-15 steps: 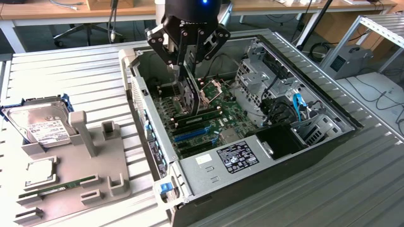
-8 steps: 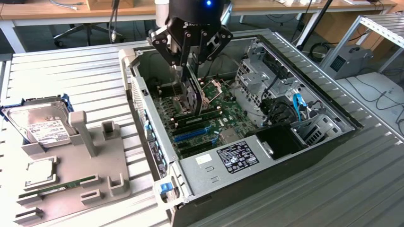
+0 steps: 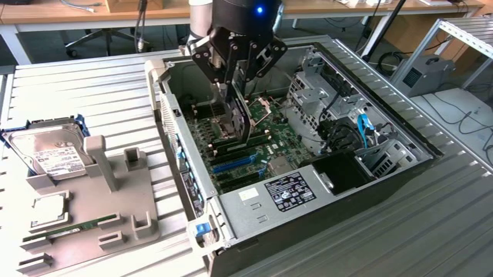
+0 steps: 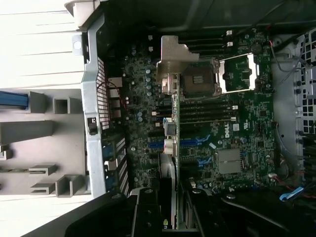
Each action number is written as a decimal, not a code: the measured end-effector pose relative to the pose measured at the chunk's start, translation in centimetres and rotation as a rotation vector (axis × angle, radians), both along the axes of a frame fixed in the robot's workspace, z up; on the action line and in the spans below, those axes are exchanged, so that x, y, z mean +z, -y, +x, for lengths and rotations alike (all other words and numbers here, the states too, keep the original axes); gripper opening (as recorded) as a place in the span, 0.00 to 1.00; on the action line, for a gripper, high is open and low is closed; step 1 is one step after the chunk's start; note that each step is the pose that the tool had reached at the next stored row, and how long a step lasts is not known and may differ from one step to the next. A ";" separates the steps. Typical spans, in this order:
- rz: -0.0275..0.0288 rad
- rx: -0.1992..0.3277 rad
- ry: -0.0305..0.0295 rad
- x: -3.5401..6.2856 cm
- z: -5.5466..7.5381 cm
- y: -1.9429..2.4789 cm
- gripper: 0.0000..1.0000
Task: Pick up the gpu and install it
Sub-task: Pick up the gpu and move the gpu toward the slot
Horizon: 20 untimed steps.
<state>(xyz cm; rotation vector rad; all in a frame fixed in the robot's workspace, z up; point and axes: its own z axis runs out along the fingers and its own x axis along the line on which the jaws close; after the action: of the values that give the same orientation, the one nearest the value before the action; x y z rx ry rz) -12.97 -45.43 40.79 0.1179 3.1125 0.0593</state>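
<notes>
The gpu (image 3: 238,118) hangs edge-on inside the open computer case (image 3: 308,199), just above the green motherboard (image 3: 273,141). My gripper (image 3: 235,86) is shut on its upper edge. In the wrist view the gpu (image 4: 170,143) appears as a thin vertical strip between my fingers, with its silver bracket end toward the top of the picture; my gripper (image 4: 172,200) sits right behind it. The card's lower edge is over the board near the blue expansion slots (image 3: 233,165). I cannot tell whether it touches a slot.
A grey fixture tray (image 3: 96,199) at the exterior view's left holds a hard drive (image 3: 50,153), a processor (image 3: 50,210) and a RAM stick (image 3: 73,228). Inside the case are an open processor socket (image 4: 200,81), drive cages (image 3: 312,95) and cables (image 3: 362,130).
</notes>
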 end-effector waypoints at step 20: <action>-0.0061 0.000 0.0001 -1.54 3.6 0.00 0.26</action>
<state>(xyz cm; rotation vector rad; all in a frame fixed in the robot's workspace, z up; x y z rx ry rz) -9.41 -45.43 39.25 0.1178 3.1123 0.0497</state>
